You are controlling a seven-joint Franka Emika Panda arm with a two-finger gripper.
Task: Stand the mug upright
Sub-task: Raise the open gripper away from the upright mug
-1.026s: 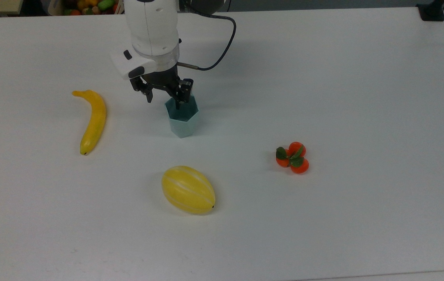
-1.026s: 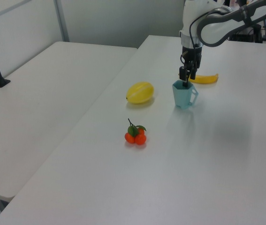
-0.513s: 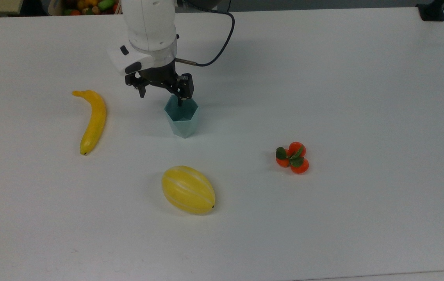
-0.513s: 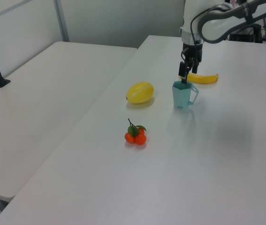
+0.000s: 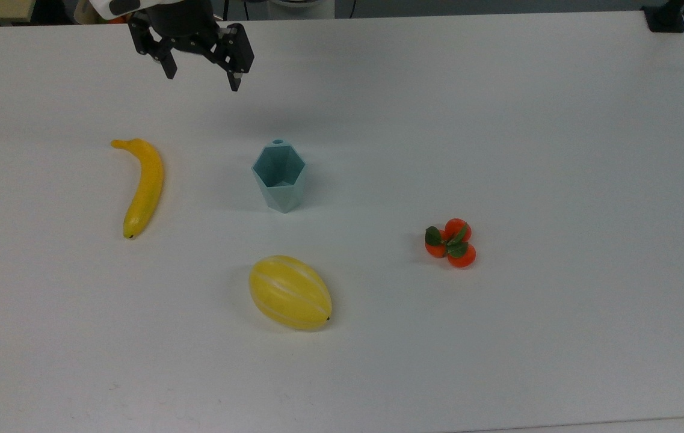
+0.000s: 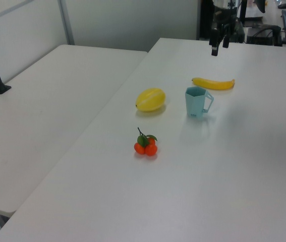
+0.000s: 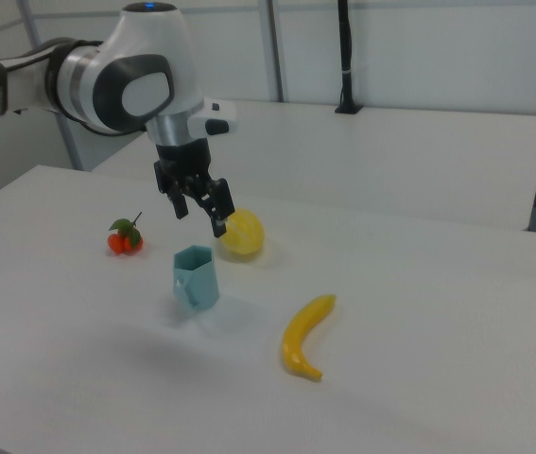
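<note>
While lifted well above the white tabletop, hangs near the far edge in the top view: pincer, fingers spread apart, nothing between them. Same pincer high over the far end in the left view, and above the mug in the right view.

Stands upright, mouth up, near the middle of the tabletop's left half in the top view, well apart from every edge: mug, pale teal, faceted, clear of the pincer. Handle toward the far edge in the top view; handle on the left view's right; same mug in the right view.

Lies toward the top view's left edge, apart from the mug: banana. Sits nearer the near edge, below the mug in the top view: yellow melon. Rests further toward the top view's right: cluster of small oranges with leaves. Wide bare surface across the right half and along the near edge.

Adjoins in the left view: second white table. Behind, pale walls and a dark post in the right view.
</note>
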